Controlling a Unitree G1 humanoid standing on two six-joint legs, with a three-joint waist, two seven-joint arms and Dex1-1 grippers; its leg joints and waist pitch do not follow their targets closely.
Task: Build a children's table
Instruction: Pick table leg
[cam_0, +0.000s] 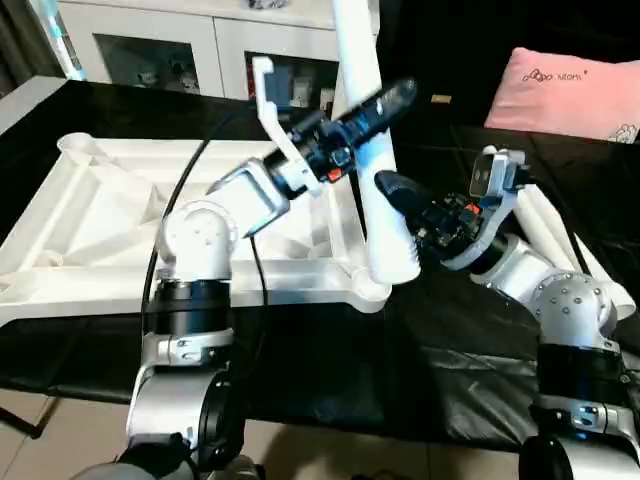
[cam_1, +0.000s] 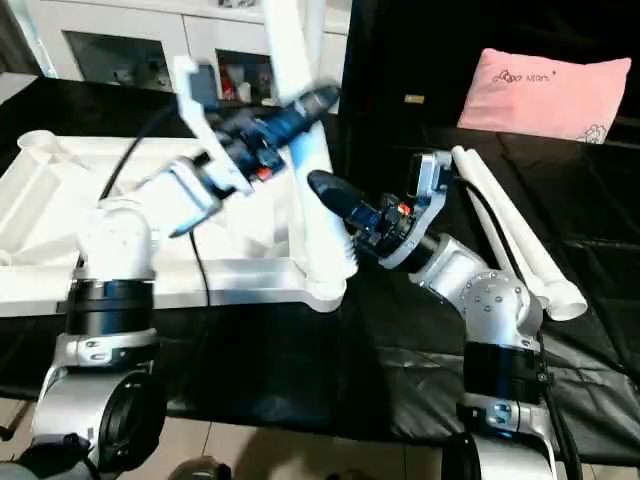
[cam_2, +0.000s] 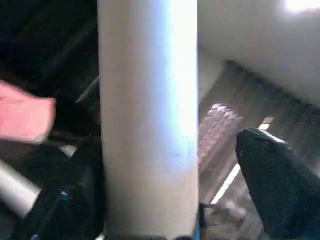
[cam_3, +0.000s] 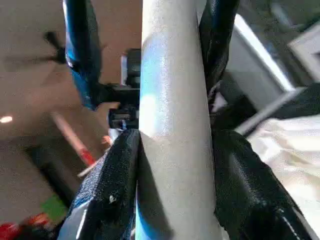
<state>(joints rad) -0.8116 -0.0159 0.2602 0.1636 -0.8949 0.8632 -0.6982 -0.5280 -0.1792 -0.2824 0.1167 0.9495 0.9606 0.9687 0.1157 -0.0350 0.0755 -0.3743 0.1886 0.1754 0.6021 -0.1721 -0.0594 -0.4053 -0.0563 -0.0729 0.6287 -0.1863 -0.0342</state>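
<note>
White plastic tabletop (cam_0: 90, 215) lies ribbed side up on the black desk (cam_0: 330, 380), and one leg (cam_0: 372, 160) is held in the air at its near right corner. Right gripper (cam_3: 175, 150) clamps this leg low down, its fingers (cam_3: 112, 185) pressed on both sides. Left gripper (cam_0: 375, 100) straddles it higher, black finger (cam_2: 270, 185) apart from the tube. Spare legs (cam_1: 510, 235) lie toward the desk's right edge, near a pink pillow (cam_1: 555, 95)

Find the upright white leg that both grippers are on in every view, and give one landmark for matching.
Left eye view: leg, centre, held in the air at the tabletop's near corner.
Right eye view: leg, left of centre.
Left wrist view: leg, wide central column.
Right wrist view: leg, between two black fingers.
Shared landmark: pink pillow.
</note>
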